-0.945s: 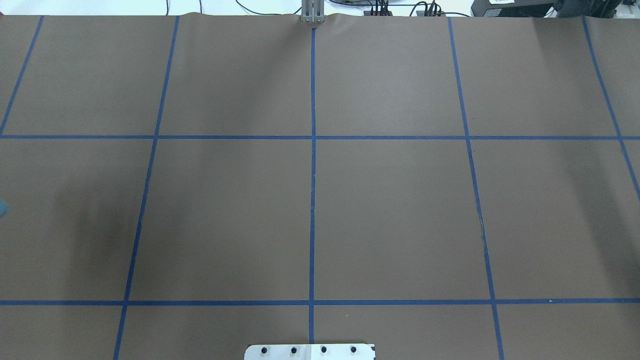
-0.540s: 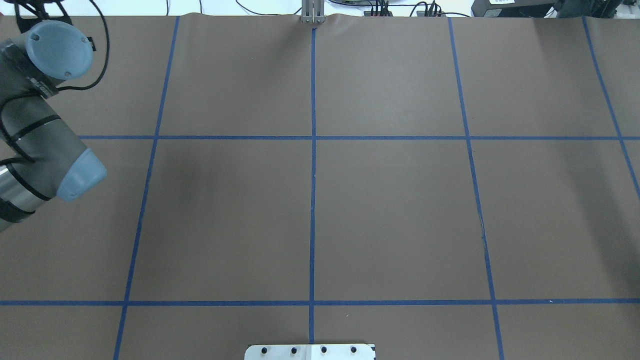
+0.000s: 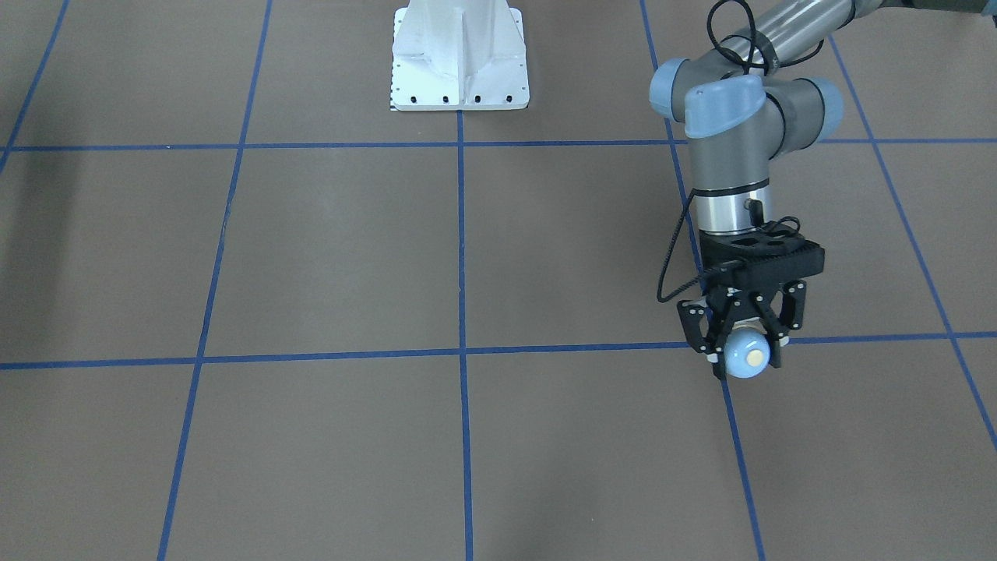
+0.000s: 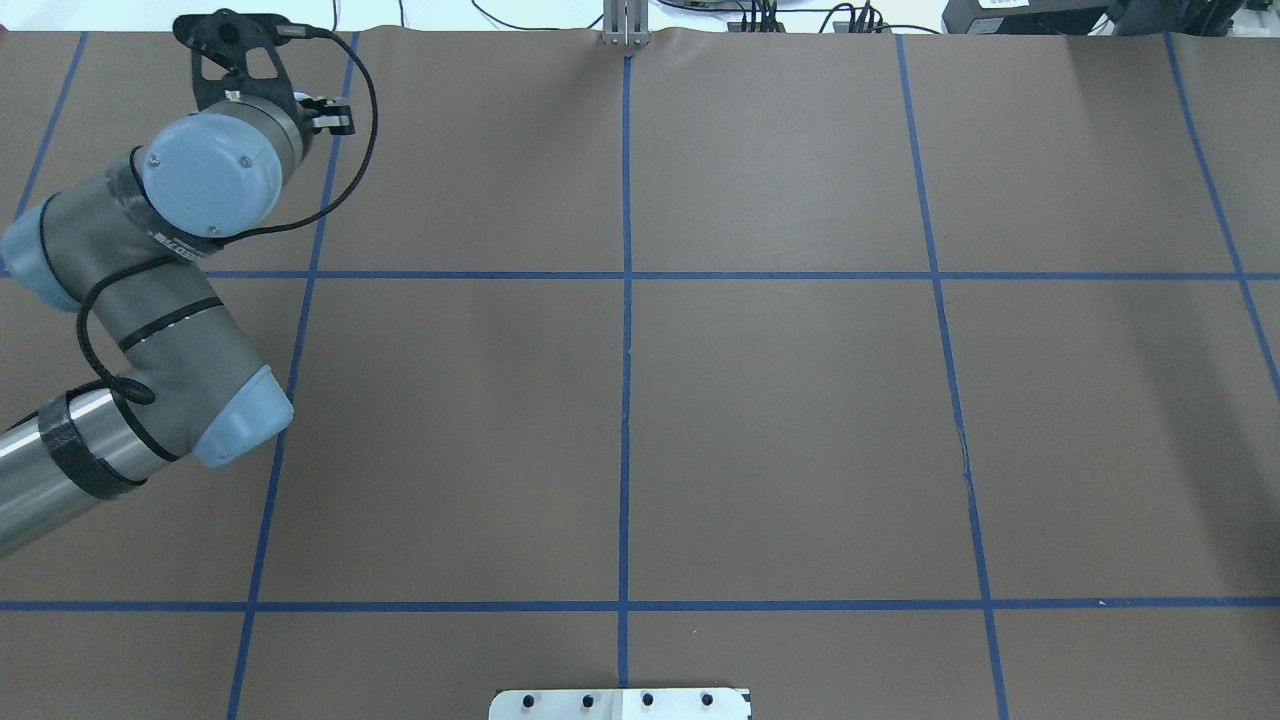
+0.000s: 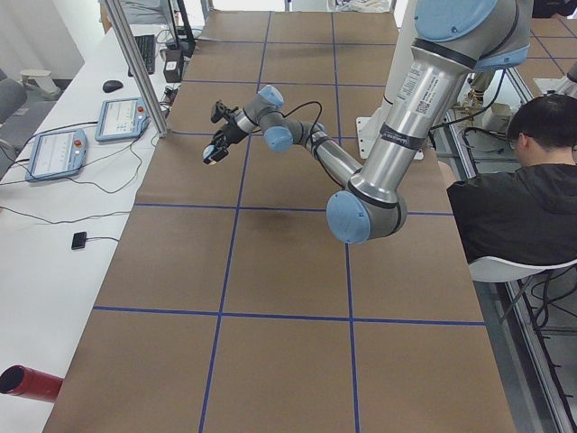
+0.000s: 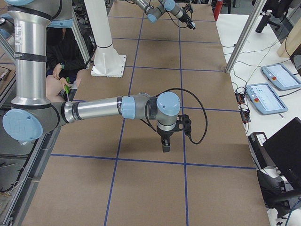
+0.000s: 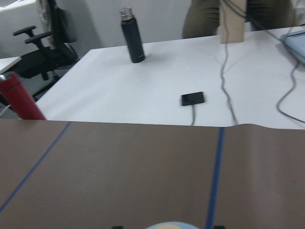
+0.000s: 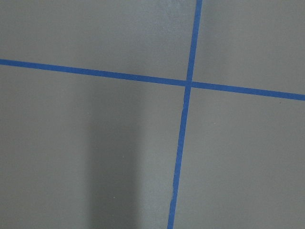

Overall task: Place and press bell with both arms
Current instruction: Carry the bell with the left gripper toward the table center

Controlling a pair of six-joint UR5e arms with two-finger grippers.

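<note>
The light-blue bell, cream button facing the camera, hangs tilted above the brown table in my left gripper, which is shut on it over a blue tape crossing. The overhead view shows that gripper at the far left, with the bell hidden. The bell's top peeks in at the bottom edge of the left wrist view. My right gripper shows only in the exterior right view, pointing down well above the table; I cannot tell whether it is open. The right wrist view shows only table.
The white pedestal base stands at the robot's side of the table. Blue tape lines grid the brown cover. A white side table beyond holds a black bottle, a red bottle and cables. A seated person is near the robot.
My left arm has swung into the overhead view from the left edge and moved right and toward the far side, bringing its gripper to the table's far left corner.
</note>
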